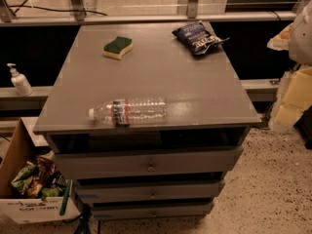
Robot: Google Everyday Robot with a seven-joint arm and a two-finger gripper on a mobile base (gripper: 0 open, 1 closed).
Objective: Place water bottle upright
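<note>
Currently listed, one entry per item. Water bottle [129,112]: clear ribbed plastic with a white cap and a red-white-blue label band. It lies on its side on the grey cabinet top [161,77], close to the front edge and left of centre. Its length runs along that edge, with the cap pointing left and the base pointing right; it is not upright. Gripper [288,106]: shows only as pale yellowish shapes at the right edge of the view, beyond the right side of the cabinet top. It is well apart from the water bottle and touches nothing on the top; it is open. Arm [302,33]: a pale bulk above the gripper at the same edge, running down from the upper right corner; its joints cannot be made out. Sponge [118,47]: green over yellow, lying flat at the back left of the top, well apart from the water bottle. Chip bag [197,37]: dark blue and crumpled, at the back right of the top. Drawers [148,165]: stacked below the top, each with a small knob. Pump dispenser [19,80]: small and white, upright on a ledge [29,92] left of the cabinet. Cardboard box [19,179]: on the speckled floor [273,189] at the lower left, holding snack packets.
</note>
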